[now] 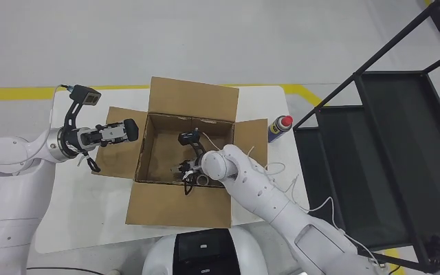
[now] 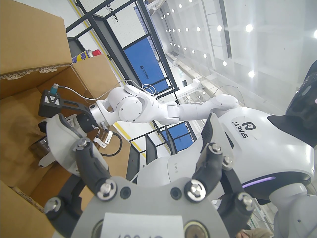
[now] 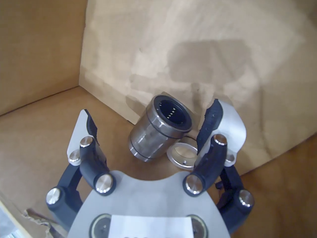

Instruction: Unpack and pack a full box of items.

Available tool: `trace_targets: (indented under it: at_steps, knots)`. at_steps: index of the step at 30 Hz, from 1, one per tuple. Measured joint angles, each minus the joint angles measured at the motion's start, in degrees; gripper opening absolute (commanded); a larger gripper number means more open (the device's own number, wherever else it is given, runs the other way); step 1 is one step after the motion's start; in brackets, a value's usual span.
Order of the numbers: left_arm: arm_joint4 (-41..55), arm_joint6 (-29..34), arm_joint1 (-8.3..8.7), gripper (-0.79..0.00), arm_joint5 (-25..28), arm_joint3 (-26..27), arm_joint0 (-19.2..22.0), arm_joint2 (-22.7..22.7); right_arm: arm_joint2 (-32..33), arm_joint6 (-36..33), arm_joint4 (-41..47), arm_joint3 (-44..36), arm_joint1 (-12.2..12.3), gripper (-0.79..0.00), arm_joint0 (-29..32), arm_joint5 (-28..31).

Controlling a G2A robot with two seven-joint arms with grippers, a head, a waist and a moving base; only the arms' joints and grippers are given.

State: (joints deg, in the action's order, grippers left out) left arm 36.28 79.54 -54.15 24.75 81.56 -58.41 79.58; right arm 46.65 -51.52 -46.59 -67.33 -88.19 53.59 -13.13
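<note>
Two metal parts lie at the bottom of the open cardboard box (image 1: 194,97).
My right gripper (image 3: 151,110) is down inside the box, fingers spread and holding nothing. A steel cylinder (image 3: 158,130) with a dark hollow bore lies tilted on the box floor between the fingers, close to one wall. A flat silver ring (image 3: 184,156) lies just beside its lower end, near one fingertip. My left gripper (image 2: 135,117) hangs above the box's left flap, outside the box, jaws apart and empty. The box stands on the white table (image 1: 268,103) with its flaps folded out. A red-capped spray can (image 1: 280,127) stands on the table just past the right flap.
</note>
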Motion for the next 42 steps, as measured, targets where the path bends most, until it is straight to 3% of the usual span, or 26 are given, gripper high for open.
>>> trace_targets:
  at_steps: [3,23,31,39,41,42]
  knots:
    - [0.0,0.0,0.0,0.0,0.0,0.0,0.0,0.0,-1.1,-2.6,-3.3,-1.7,0.0,0.0,-0.7,-1.0]
    - [0.0,0.0,0.0,0.0,0.0,0.0,0.0,0.0,-1.0,-2.2,-3.1,-1.7,0.0,0.0,-0.6,-1.2]
    - [0.0,0.0,0.0,0.0,0.0,0.0,0.0,0.0,-2.6,-4.2,-7.5,-6.1,-0.8,0.0,-0.1,-14.7]
    - [0.0,0.0,0.0,0.0,0.0,0.0,0.0,0.0,-3.5,-3.0,-5.1,-3.4,-2.0,0.0,-0.3,-16.8]
    - [0.0,0.0,0.0,0.0,0.0,0.0,0.0,0.0,-3.5,-1.3,-3.9,-1.7,-2.5,-0.105,-0.6,-16.9]
    - [0.0,0.0,0.0,0.0,0.0,0.0,0.0,0.0,-3.5,-0.7,-3.6,-0.9,-2.7,-0.206,-0.8,-17.0]
